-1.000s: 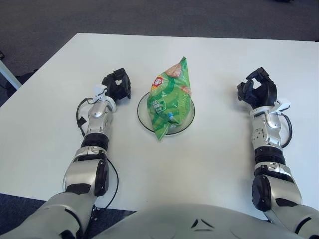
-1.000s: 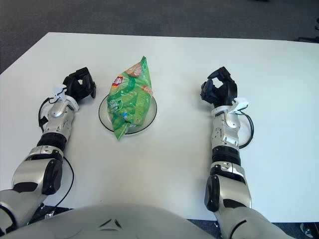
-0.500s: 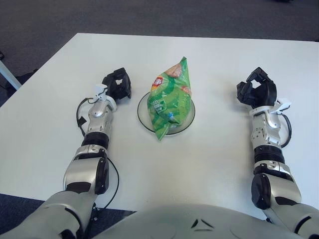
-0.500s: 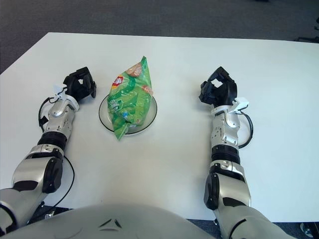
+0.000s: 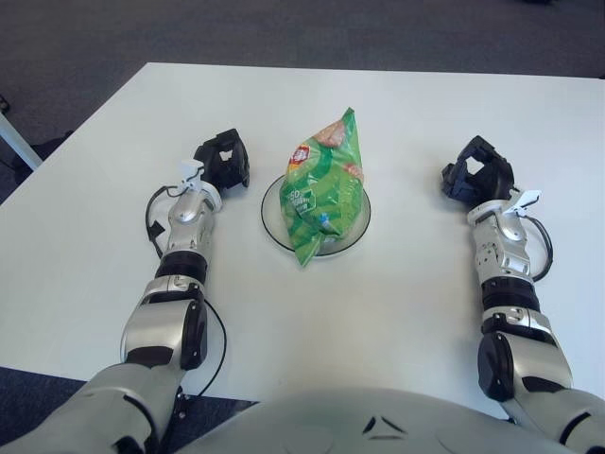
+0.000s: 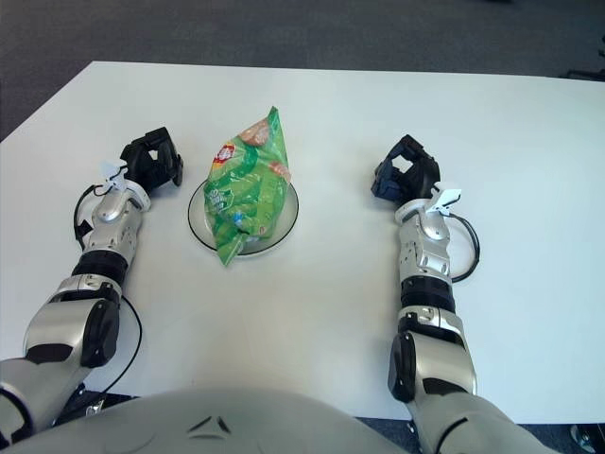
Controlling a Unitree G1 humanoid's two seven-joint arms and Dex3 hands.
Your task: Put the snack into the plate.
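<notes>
A green snack bag (image 5: 322, 189) lies across a round clear plate (image 5: 271, 225) in the middle of the white table, its ends reaching past the rim. My left hand (image 5: 222, 161) shows just left of the plate, fingers loosely curled, holding nothing. My right hand (image 5: 475, 178) is well to the right of the plate, tilted toward it, fingers relaxed and empty. In the right eye view the bag (image 6: 247, 188) sits between the left hand (image 6: 152, 158) and the right hand (image 6: 405, 176).
The white table (image 5: 397, 104) spreads wide around the plate. Its far edge meets dark carpet (image 5: 284, 28). A black cable loops beside each forearm, one by the left wrist (image 5: 151, 227) and one by the right wrist (image 5: 545, 246).
My right hand has turned and shifted a little left, toward the plate. The left hand, the bag and the plate have not moved.
</notes>
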